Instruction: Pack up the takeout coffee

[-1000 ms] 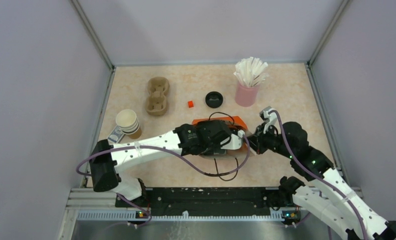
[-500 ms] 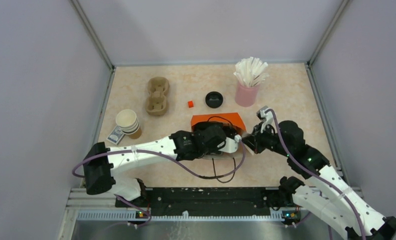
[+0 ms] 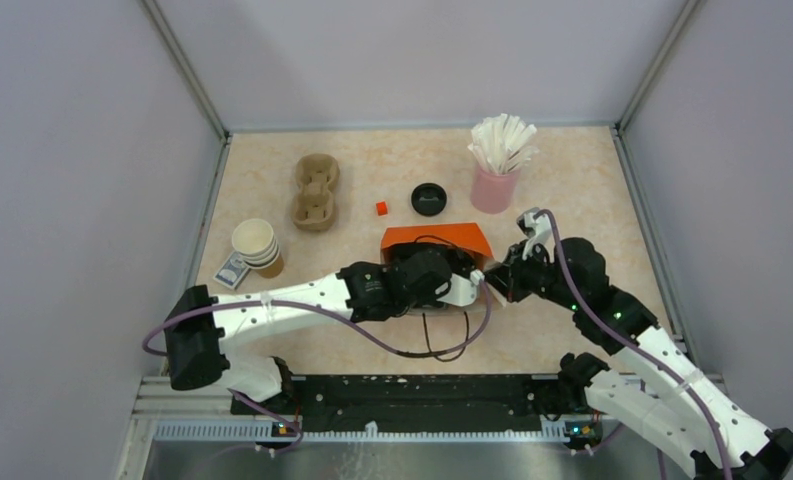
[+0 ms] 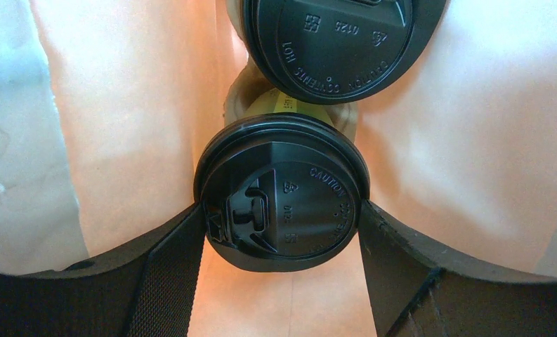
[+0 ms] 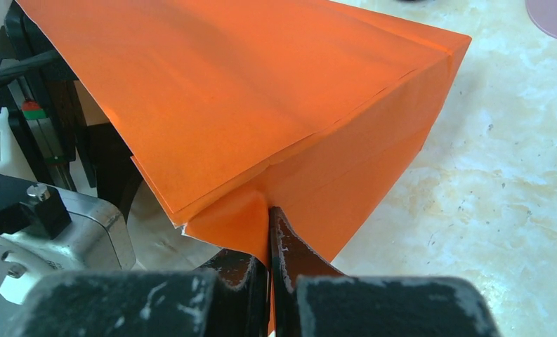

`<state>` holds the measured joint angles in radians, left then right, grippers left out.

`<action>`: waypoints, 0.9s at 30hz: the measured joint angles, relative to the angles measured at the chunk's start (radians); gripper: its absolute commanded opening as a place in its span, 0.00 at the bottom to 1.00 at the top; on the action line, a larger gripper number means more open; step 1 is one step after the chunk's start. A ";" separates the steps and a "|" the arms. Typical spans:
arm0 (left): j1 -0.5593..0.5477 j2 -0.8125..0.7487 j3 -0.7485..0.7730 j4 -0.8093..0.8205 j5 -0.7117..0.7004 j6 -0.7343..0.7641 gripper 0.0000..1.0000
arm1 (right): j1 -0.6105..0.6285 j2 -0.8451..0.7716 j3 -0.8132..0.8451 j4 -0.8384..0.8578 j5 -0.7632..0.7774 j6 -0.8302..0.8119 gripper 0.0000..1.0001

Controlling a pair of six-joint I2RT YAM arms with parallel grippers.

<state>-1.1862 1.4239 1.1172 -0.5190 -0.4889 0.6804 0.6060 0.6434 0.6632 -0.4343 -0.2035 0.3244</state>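
In the left wrist view my left gripper [image 4: 281,214] is shut on the takeout coffee [image 4: 282,196]. Its fingers press both sides of the black lid, and a strip of olive-tan cup wall shows behind it. A second black-lidded cup [image 4: 338,42] sits just beyond, and pale orange bag walls surround both. In the top view the left gripper [image 3: 444,278] reaches into the mouth of the orange bag [image 3: 434,238]. My right gripper [image 5: 270,217] is shut on the bag's rim fold [image 5: 240,217], and in the top view it [image 3: 492,283] is at the bag's right corner.
A pink cup of white straws [image 3: 494,188] stands behind the bag, with a loose black lid [image 3: 429,199] and a small red block [image 3: 381,208] beside it. A pulp cup carrier [image 3: 315,190] and a stack of lidless cups [image 3: 255,245] are at the left.
The left gripper has barely moved in the bag. More of the bag's orange face now shows. The right gripper has barely moved at the rim.
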 measured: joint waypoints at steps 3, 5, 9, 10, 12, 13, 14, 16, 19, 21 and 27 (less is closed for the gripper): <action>0.000 -0.008 -0.013 0.011 -0.007 0.019 0.39 | 0.000 -0.003 0.001 0.000 0.000 0.011 0.00; 0.000 -0.016 -0.030 0.023 -0.007 0.033 0.39 | 0.000 -0.005 0.001 0.000 -0.002 0.016 0.00; 0.001 -0.022 -0.050 0.043 -0.007 0.048 0.38 | 0.000 -0.013 0.001 -0.002 -0.008 0.020 0.00; 0.001 -0.022 -0.050 0.045 -0.007 0.047 0.38 | 0.000 -0.013 0.001 -0.002 -0.008 0.020 0.00; 0.001 -0.022 -0.050 0.047 -0.006 0.047 0.38 | 0.000 -0.014 0.001 -0.003 -0.008 0.020 0.00; 0.001 -0.022 -0.051 0.046 -0.006 0.047 0.38 | 0.000 -0.014 0.001 -0.003 -0.008 0.020 0.00; 0.001 -0.022 -0.051 0.046 -0.006 0.047 0.38 | 0.000 -0.014 0.001 -0.003 -0.008 0.020 0.00; 0.001 -0.022 -0.051 0.041 -0.006 0.047 0.39 | 0.000 -0.015 0.001 -0.003 -0.008 0.021 0.00; 0.005 -0.022 -0.051 0.029 0.003 0.048 0.39 | 0.000 -0.014 0.001 -0.003 -0.008 0.021 0.00; 0.010 -0.021 -0.051 0.026 0.014 0.048 0.40 | 0.000 -0.014 0.001 -0.003 -0.008 0.026 0.00; 0.021 0.008 -0.036 0.014 0.038 0.051 0.40 | 0.000 -0.011 0.001 -0.001 -0.010 0.040 0.00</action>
<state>-1.1648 1.4315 1.0813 -0.5049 -0.4511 0.7319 0.6060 0.6323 0.6640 -0.4351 -0.2131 0.3641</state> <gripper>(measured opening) 0.788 0.004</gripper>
